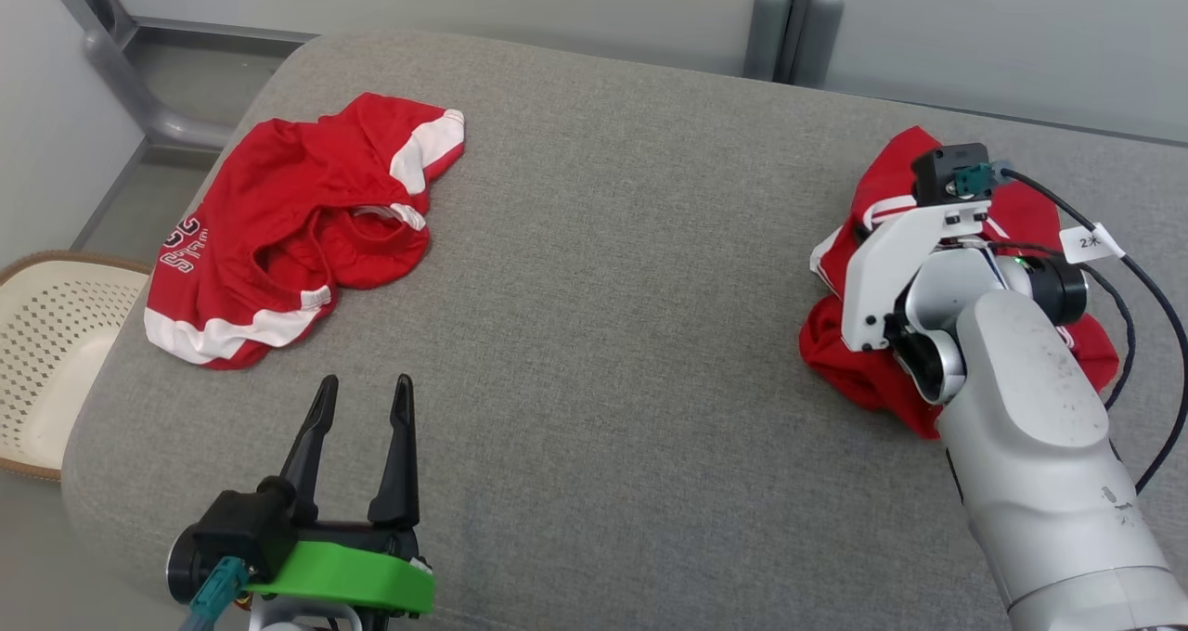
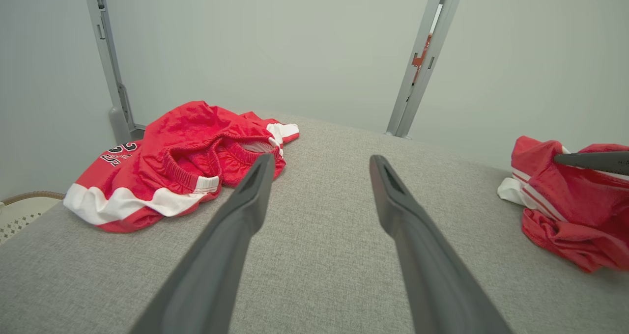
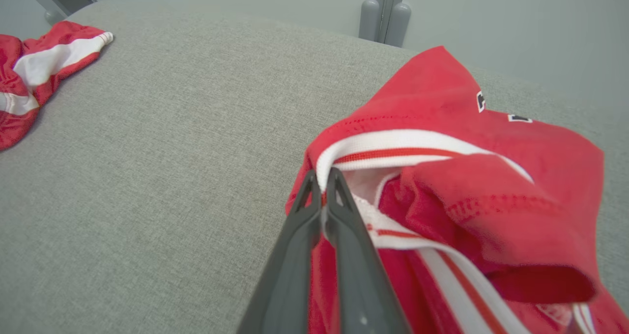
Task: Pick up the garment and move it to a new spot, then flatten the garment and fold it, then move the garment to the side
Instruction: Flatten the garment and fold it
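The garment [image 1: 840, 357], a crumpled red jersey with white trim, lies at the right of the grey padded surface [image 1: 603, 288]. It also shows in the right wrist view [image 3: 467, 127] and the left wrist view [image 2: 570, 206]. My right gripper [image 3: 322, 179] is shut on its white-and-red striped edge, at the garment's left side. In the head view the right wrist [image 1: 928, 269] sits over the garment and hides the fingers. My left gripper [image 1: 364, 385] [image 2: 322, 162] hovers open near the front left, with nothing between its fingers.
A second red garment [image 1: 288, 223] [image 2: 182, 157] with white bands and black lettering lies bunched at the back left. A cream perforated basket [image 1: 46, 353] stands off the left edge. Bare grey fabric spans the middle. A black cable [image 1: 1128, 315] loops beside my right arm.
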Robot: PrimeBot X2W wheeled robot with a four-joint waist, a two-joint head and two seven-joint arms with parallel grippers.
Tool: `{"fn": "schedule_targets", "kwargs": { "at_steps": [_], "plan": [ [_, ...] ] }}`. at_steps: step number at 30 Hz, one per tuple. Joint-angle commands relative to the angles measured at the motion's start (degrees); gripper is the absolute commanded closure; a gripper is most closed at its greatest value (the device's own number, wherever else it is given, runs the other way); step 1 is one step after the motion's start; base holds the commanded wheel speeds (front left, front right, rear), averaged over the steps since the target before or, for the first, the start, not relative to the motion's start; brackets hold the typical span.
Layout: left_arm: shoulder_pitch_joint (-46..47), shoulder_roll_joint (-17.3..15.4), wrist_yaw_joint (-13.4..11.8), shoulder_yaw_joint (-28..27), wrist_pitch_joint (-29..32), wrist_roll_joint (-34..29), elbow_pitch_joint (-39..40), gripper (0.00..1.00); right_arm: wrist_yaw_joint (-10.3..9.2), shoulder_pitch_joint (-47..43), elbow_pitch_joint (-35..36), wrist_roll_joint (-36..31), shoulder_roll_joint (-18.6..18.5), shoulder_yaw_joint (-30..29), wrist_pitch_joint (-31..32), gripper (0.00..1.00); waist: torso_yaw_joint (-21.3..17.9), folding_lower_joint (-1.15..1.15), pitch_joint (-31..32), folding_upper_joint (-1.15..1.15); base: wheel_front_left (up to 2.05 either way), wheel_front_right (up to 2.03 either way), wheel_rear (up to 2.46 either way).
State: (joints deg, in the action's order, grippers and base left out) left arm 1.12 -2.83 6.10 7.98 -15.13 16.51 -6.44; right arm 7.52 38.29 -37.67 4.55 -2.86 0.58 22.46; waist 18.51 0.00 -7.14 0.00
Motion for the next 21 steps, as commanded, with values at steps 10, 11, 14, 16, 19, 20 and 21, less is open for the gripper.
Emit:
{"fn": "schedule_targets", "kwargs": {
  "at_steps": [10,11,14,16,19,20,21],
  "plan": [
    [-1.47,-0.11,0.39,-1.47,-0.03,-1.12,-0.12,0.00,-0.06,7.35,9.71,9.40,-0.12,9.06,-14.16,1.00,-1.59,0.00,2.17,0.00,0.00,0.00,0.00],
    [-1.56,-0.11,0.40,-1.56,-0.03,-1.05,-0.13,0.00,-0.06,8.47,11.53,10.30,-0.13,9.48,-16.11,1.00,-1.76,0.00,2.37,0.00,0.00,0.00,0.00],
    [-1.77,-0.11,0.44,-1.77,-0.04,-1.32,-0.08,0.00,-0.06,10.84,16.94,12.23,-0.11,10.13,-22.06,1.00,-2.29,0.00,2.95,0.00,0.00,0.00,0.00],
    [-1.71,-0.11,0.53,-1.84,-0.04,-1.35,0.04,0.00,-0.06,11.89,21.22,13.40,-0.54,9.88,-27.00,1.00,-2.61,0.00,3.15,0.00,0.00,0.00,0.00],
    [-1.94,-0.11,0.63,-1.95,-0.03,-1.41,0.16,0.00,-0.09,9.75,25.09,13.88,-2.30,6.71,-31.14,1.00,-3.25,0.00,3.43,0.00,0.00,0.00,0.00],
    [-2.07,-0.11,0.62,-2.07,-0.03,-1.43,0.21,0.00,-0.09,8.54,25.40,13.46,-2.73,5.34,-30.98,1.00,-3.53,0.00,3.43,0.00,0.00,0.00,0.00],
    [-2.15,-0.12,0.60,-2.16,-0.03,-1.42,0.29,0.00,-0.08,7.19,25.59,12.69,-3.26,3.44,-30.42,1.00,-3.84,0.00,3.38,0.00,0.00,0.00,0.00]
  ]
}}
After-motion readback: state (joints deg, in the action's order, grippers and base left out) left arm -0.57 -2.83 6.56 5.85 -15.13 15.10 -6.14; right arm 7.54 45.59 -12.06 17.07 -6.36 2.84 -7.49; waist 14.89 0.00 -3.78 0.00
